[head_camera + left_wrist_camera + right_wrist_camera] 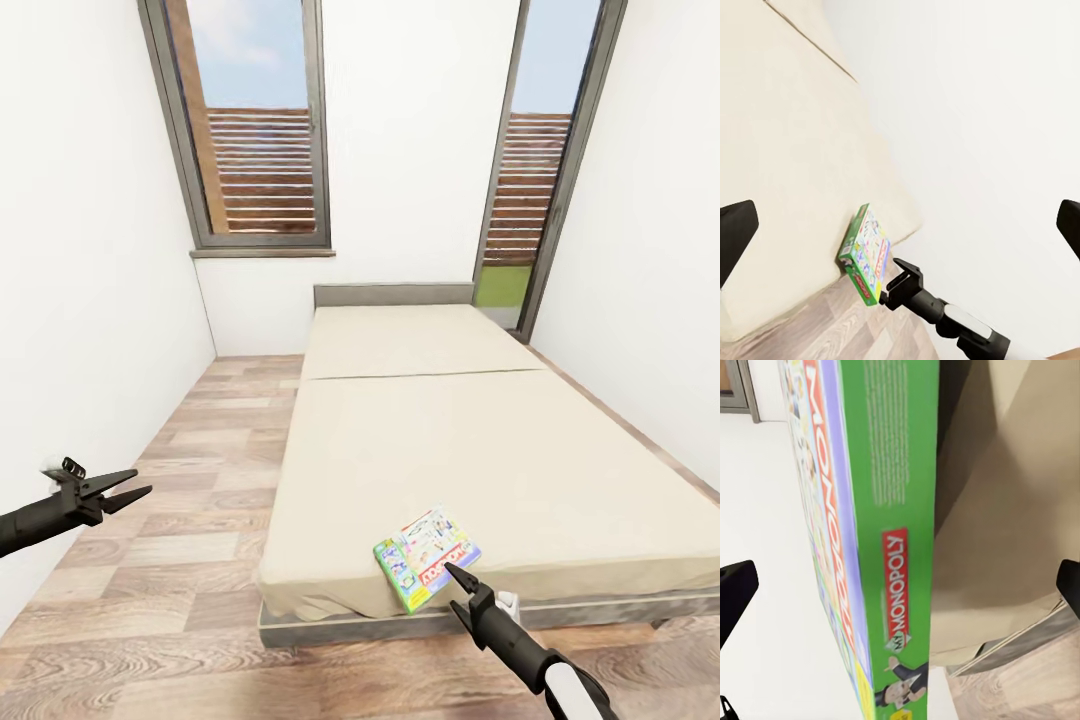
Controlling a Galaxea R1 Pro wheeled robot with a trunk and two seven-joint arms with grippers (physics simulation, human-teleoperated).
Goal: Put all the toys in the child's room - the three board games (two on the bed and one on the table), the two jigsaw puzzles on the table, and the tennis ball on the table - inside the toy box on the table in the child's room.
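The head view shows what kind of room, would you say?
Most likely a bedroom, perhaps a child's: a low bed with a plain beige cover fills most of it, a colourful Monopoly board game lies at the bed's near corner, and tall windows stand behind over a wood-plank floor.

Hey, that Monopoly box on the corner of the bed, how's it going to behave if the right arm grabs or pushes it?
The Monopoly box looks flat and straight-edged, so probably stiff, and unlikely to roll. It lies at the bed's near edge, so a push toward the robot may slide it off. Its printed faces look smooth, so the right tool might slip; gripping across the thin side seems safer.
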